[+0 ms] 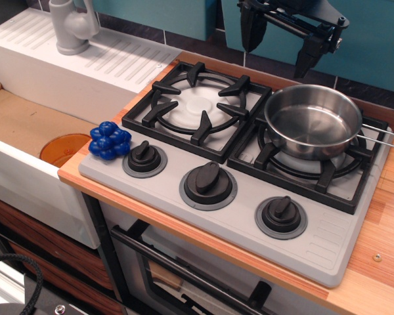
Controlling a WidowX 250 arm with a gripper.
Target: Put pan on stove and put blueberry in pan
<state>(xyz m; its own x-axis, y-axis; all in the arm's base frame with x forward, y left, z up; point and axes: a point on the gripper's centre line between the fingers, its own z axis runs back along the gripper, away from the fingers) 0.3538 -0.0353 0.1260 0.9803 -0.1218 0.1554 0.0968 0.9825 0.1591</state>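
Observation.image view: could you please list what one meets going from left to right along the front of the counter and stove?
Orange disc → blueberry → left knob → middle knob → right knob.

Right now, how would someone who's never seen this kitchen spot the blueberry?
Find the light grey toy cooktop with three black knobs. At its front left corner, beside the leftmost black knob, sits a cluster of glossy deep-blue balls. It is the only blue, bumpy thing there; the flat orange disc next to it lies lower, in the sink.
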